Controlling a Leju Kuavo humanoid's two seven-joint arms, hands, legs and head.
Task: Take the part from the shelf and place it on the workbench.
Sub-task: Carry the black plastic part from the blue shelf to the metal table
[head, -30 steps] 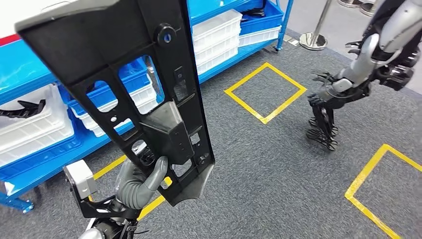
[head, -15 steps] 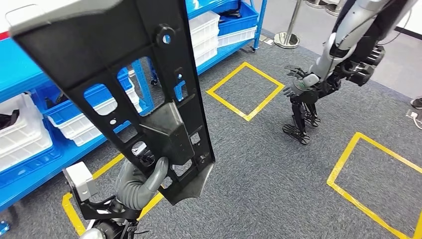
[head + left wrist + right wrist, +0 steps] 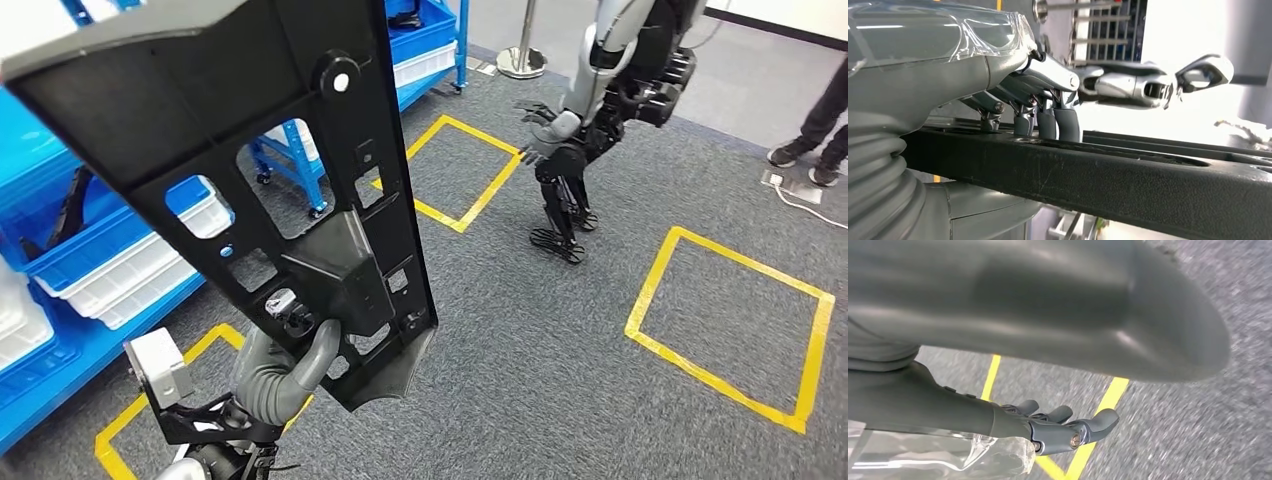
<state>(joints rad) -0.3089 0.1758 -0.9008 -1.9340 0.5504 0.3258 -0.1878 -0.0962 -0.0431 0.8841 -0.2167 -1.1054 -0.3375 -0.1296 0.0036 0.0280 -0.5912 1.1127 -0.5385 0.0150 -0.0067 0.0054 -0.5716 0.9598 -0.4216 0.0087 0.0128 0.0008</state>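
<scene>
The part is a long black plastic panel with cut-outs and a raised block in its middle. It stands tilted in front of me, filling the left of the head view. My left hand grips its lower end, thumb wrapped over the edge. In the left wrist view the fingers reach through an opening in the part. My right hand hangs above the grey carpet with its fingers apart and nothing in it.
A blue shelf with white bins stands at the left. Another humanoid robot stands ahead on the carpet. Yellow taped squares mark the floor. A person's legs and a stanchion base are at the far edge.
The whole view has swung: the shelf has slid off to the left and the other robot now sits nearer the middle. The part stays in my left hand as before.
</scene>
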